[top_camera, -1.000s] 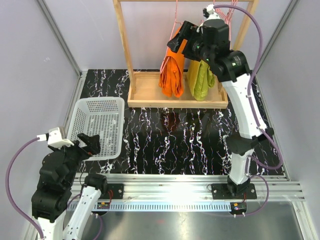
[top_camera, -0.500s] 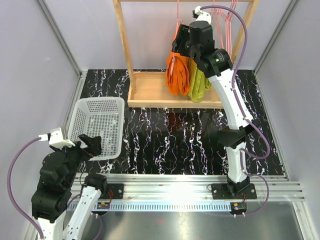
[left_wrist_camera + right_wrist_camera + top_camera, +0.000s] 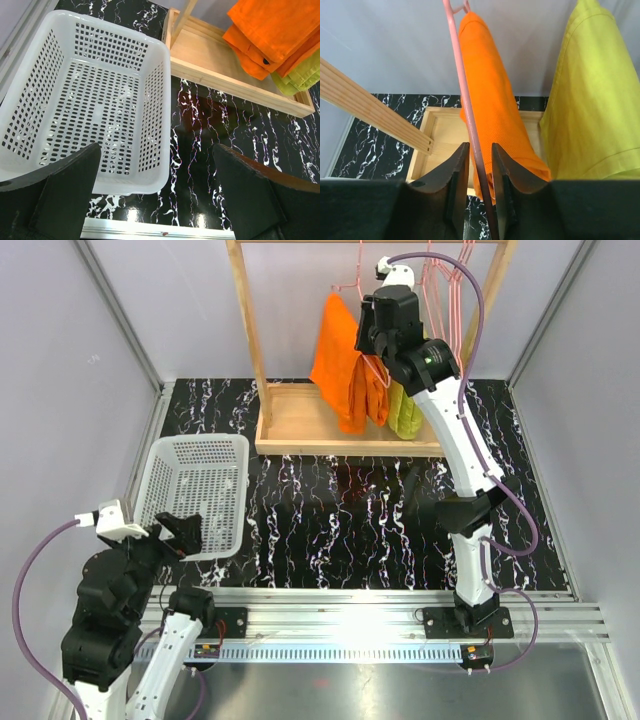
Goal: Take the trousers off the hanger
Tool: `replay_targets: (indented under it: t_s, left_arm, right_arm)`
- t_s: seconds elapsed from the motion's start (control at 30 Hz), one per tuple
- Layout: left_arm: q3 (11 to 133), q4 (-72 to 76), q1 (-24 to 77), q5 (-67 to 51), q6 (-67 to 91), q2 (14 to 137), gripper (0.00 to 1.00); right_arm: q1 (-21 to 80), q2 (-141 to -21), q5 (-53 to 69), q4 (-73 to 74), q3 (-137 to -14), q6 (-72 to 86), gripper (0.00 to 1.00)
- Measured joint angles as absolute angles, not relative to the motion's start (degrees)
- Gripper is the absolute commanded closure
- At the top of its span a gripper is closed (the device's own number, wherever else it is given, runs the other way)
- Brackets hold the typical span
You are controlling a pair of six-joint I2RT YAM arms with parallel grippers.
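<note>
Marbled table [image 3: 380,510] carries basket [image 3: 196,440] (white), wooden rack [image 3: 295,422].

Bright orange cloth trousers [image 3: 338,360], finely woven and matt, drape beside a thin pink wire hanger [image 3: 464,90] with a smooth, coated finish. Yellow-green cloth trousers [image 3: 592,100] show a coarser, linen-like weave. The pale wooden rack [image 3: 300,425] is bare, straight-grained timber. A white perforated plastic basket [image 3: 157,100] has a soft sheen. The black, white-veined table [image 3: 350,520] is glossy and reflects the lights. Matt black fingers [image 3: 454,185] look like moulded plastic, and the near rail [image 3: 380,602] is brushed metal.
</note>
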State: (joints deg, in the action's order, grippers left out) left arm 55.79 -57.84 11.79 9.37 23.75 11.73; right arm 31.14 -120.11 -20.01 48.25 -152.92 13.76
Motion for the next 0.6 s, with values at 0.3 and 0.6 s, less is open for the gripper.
replay_targets:
  t_s: [0.3, 0.6]
  left_arm:
    - [55.90, -59.94, 11.79, 9.08, 23.42, 11.20, 0.01]
    - [55.90, -60.60, 11.79, 7.97, 23.33, 11.20, 0.01]
  right_arm:
    - [30.70, -120.11, -18.13, 45.45, -152.94, 8.88, 0.93]
    - [29.80, -120.84, -15.27, 44.77, -153.34, 7.07, 1.00]
